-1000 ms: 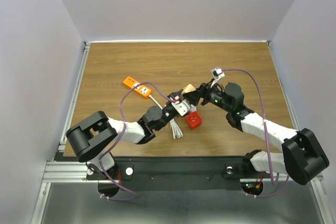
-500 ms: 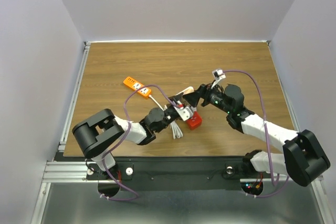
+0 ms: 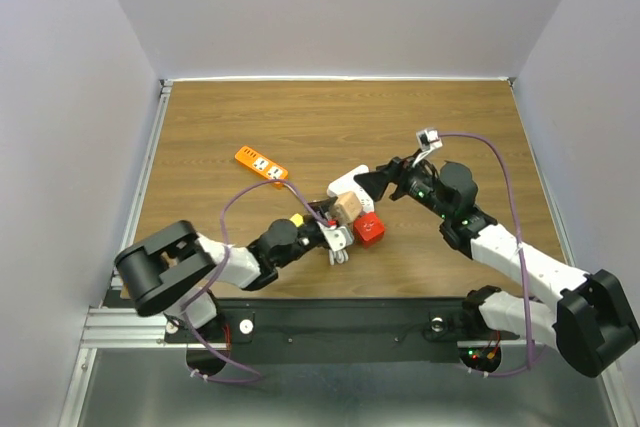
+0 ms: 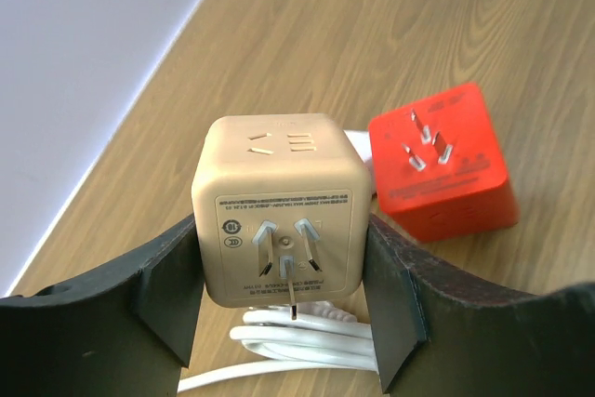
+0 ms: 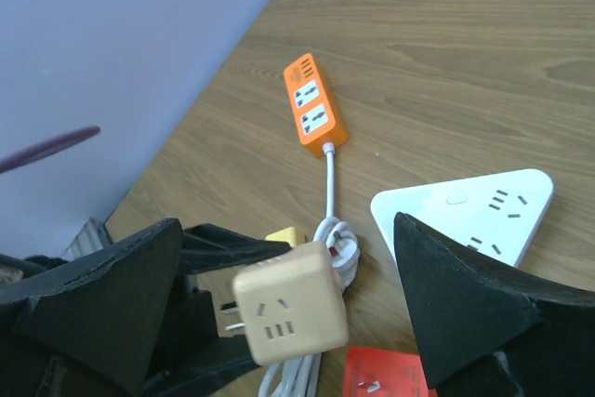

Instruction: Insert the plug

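Note:
My left gripper (image 3: 338,221) is shut on a tan cube plug adapter (image 3: 347,208) and holds it well above the table. In the left wrist view the tan cube (image 4: 277,202) sits between both fingers of my left gripper (image 4: 284,262), its three prongs facing the camera. A white triangular socket (image 3: 350,183) lies just beyond it, and it also shows in the right wrist view (image 5: 474,206). My right gripper (image 3: 378,183) is open and empty over that socket's right side. In its own view my right gripper (image 5: 288,230) is spread wide, with the tan cube (image 5: 290,315) below it.
A red cube adapter (image 3: 368,230) lies prongs up, right of the tan cube (image 4: 442,165). An orange power strip (image 3: 260,162) lies to the far left. Its white cable is coiled (image 5: 339,248) under my left gripper (image 4: 297,332).
The tan cube was up beside my right gripper; now it sits lower, in my left gripper, next to the red cube. My right gripper has opened wider.

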Robot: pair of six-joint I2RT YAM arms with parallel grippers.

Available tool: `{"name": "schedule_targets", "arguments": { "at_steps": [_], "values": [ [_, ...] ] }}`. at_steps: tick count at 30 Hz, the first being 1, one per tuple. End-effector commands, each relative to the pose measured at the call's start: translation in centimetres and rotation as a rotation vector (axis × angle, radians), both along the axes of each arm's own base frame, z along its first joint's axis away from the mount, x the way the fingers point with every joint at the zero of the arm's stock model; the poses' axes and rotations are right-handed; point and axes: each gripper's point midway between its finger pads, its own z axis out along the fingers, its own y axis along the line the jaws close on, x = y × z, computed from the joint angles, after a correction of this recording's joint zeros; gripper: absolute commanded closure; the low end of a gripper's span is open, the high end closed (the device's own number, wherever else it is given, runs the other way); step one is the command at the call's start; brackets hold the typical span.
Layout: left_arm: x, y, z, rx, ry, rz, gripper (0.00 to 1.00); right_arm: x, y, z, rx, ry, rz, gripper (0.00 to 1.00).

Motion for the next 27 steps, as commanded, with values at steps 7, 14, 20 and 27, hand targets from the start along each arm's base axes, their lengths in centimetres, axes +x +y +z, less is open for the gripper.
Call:
{"name": "schedule_targets", "arguments": {
  "at_steps": [7,14,20,27],
  "values": [
    [-7.0,4.9,21.7,-0.664,-0.444,-0.192,1.0,-4.1,2.9,4.9,0.095,-0.128,0.342,0.0],
    [-9.7,6.0,23.2,-0.679,-0.483,-0.287,1.0,-7.8,3.4,6.7,0.16,-0.167,0.525,0.0],
    [-10.8,6.7,24.2,-0.702,-0.509,-0.32,1.0,-10.2,3.4,7.7,0.214,-0.177,0.644,0.0],
    [-10.9,6.4,24.9,-0.696,-0.524,-0.329,1.0,-11.9,3.3,7.8,0.258,-0.157,0.72,0.0]
  ]
}}
